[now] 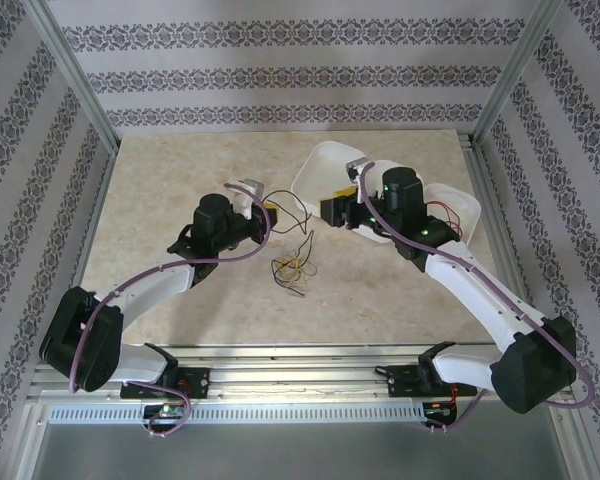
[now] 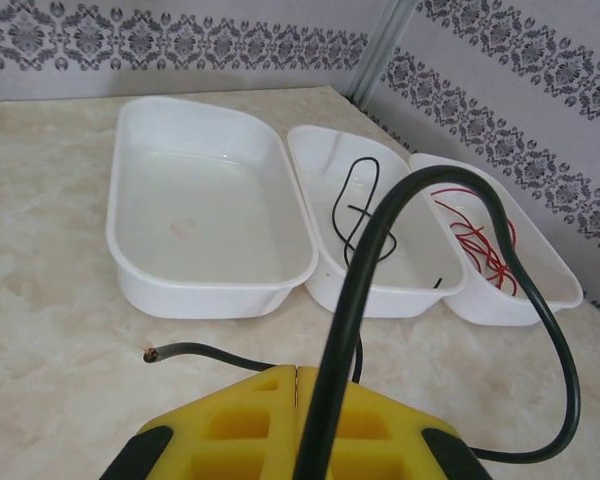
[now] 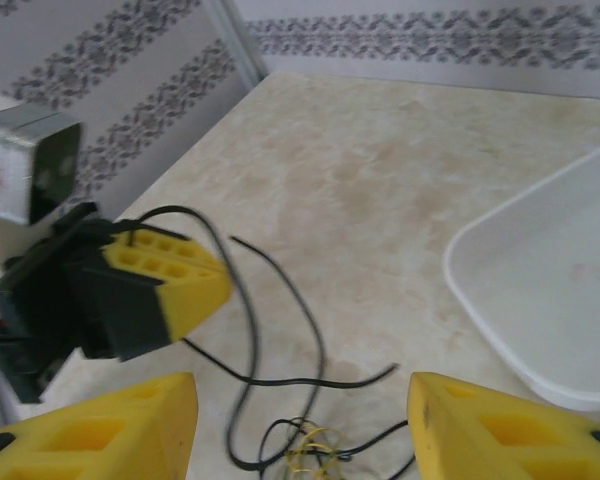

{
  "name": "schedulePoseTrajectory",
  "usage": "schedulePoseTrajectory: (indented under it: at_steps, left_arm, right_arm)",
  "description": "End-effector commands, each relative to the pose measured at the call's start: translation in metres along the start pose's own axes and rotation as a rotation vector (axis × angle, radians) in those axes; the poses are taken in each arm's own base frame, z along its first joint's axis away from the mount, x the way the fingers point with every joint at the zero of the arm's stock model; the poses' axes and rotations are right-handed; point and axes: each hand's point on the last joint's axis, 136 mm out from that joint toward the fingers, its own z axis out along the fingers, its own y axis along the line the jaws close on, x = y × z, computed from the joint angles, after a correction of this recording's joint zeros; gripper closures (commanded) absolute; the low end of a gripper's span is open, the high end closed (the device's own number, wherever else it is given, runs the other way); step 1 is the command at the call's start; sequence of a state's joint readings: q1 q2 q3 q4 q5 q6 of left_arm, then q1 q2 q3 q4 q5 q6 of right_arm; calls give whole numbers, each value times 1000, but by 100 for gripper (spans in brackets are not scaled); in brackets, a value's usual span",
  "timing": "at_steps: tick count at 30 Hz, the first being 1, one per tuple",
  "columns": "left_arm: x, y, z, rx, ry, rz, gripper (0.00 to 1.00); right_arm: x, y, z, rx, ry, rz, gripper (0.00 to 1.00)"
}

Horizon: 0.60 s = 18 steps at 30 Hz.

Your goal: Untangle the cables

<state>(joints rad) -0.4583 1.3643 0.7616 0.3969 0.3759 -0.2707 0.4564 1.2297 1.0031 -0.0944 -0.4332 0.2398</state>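
left tool [image 2: 296,378] pinched shut on one dark cable [image 2: 341,330] arching above the table [image 2: 40,300]. right tool [image 3: 302,395] hangs open above one yellow-and-black tangle [image 3: 315,447]. three white trays [image 2: 210,292]: one empty, one with a black cable [image 2: 365,165], one with a red cable [image 2: 480,245].

Top external: sitting high above and behind the arm bases, looking down and forward; bases lying at 6 o'clock, back wall at 12, whole surface [image 1: 150,190] fitting in frame.

Left wrist: riding just behind the left tool [image 2: 296,385], sitting low and close, facing the white trays [image 2: 200,292] at 12 to 2 o'clock.

Right wrist: riding behind the right tool [image 3: 302,400], tilting down over the cables [image 3: 310,445] at 6 o'clock.

Overlap: top and left wrist are sharing the trays; top and right wrist are sharing the cables.
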Motion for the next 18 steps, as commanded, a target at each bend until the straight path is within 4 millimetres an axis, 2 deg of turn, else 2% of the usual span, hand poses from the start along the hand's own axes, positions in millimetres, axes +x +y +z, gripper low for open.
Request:
schedulePoseTrajectory:
  at_steps: [1, 7, 13, 18]
  left_arm:
    - [-16, -20, 5, 85, -36, 5, 100]
    - [-20, -35, 6, 145, -40, 25, 100]
    - [-20, -35, 3, 139, -38, 38, 100]
    - [-17, -33, 4, 128, -34, 35, 100]
  right_arm:
    - [-4, 22, 9, -82, 23, 0, 42]
    - [6, 26, 29, -128, 78, 23, 44]
    - [12, 17, 42, -101, 99, 40, 48]
    - [12, 19, 49, -126, 107, 54, 66]
